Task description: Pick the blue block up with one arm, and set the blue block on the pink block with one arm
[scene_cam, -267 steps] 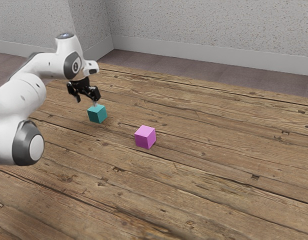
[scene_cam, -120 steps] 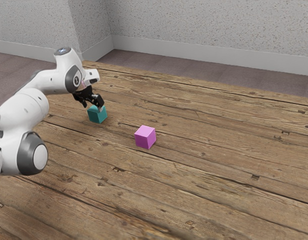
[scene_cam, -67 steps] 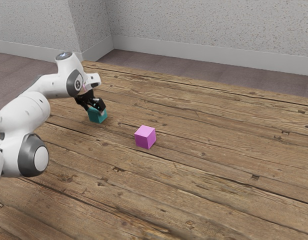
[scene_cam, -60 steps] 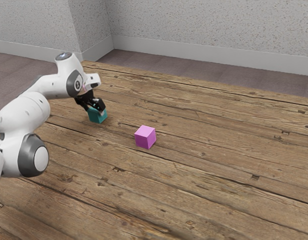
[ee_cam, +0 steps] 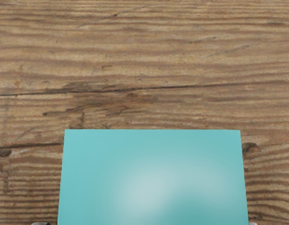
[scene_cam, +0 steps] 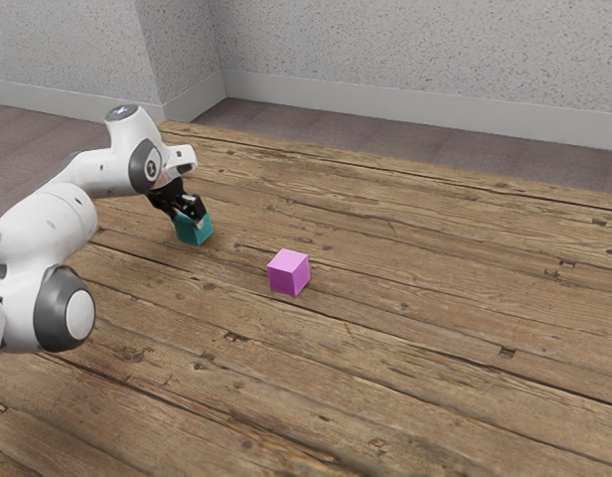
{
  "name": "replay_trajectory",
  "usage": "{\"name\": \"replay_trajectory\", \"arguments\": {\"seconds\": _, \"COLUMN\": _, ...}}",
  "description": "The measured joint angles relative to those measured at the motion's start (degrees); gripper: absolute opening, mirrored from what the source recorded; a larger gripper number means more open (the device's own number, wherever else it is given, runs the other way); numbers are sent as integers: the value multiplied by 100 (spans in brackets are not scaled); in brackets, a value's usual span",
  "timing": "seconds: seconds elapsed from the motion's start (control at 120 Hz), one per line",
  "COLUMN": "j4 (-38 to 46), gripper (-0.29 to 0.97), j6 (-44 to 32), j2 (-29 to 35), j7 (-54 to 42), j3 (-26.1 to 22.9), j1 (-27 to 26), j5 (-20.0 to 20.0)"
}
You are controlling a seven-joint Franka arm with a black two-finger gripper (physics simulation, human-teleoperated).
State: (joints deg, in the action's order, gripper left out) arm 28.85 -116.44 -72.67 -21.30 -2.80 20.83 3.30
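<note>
Right now the grasp is the step in hand. The pincer (scene_cam: 191, 215) sits low over the blue block (scene_cam: 197, 234), wrapped around its upper part, and the block rests flat on the wooden desk (scene_cam: 435, 298) toward the exterior view's left and far side. Whether the pincer is clenched on the block or only set around it, I cannot tell. In the wrist view the block (ee_cam: 151, 178), more teal than blue, lies squarely under the hand with its edges running along the wood grain, so the alignment looks good. The pink block (scene_cam: 288, 271) stands apart from it, nearer and toward the exterior view's right, with bare planks between them. Judging from this, the next move calls for a firm hold, a straight lift clear of the desk, then a carry over to the pink block so the blue one can be set down level on its top
</note>
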Motion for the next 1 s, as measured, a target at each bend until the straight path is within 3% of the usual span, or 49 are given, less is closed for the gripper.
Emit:
{"name": "replay_trajectory", "arguments": {"seconds": 0.292, "j4": 11, "gripper": 41, "j6": -9, "j2": 7, "j7": -13, "j3": 6, "j1": 13, "j5": 86}}
{"name": "replay_trajectory", "arguments": {"seconds": 0.583, "j4": 132, "gripper": 37, "j6": 8, "j2": 143, "j7": -5, "j3": 39, "j1": 69, "j5": 203}}
{"name": "replay_trajectory", "arguments": {"seconds": 0.883, "j4": 672, "gripper": 34, "j6": 93, "j2": 913, "j7": 22, "j3": 77, "j1": -22, "j5": 169}}
{"name": "replay_trajectory", "arguments": {"seconds": 1.0, "j4": 809, "gripper": 35, "j6": 269, "j2": 1315, "j7": 56, "j3": 73, "j1": -281, "j5": 84}}
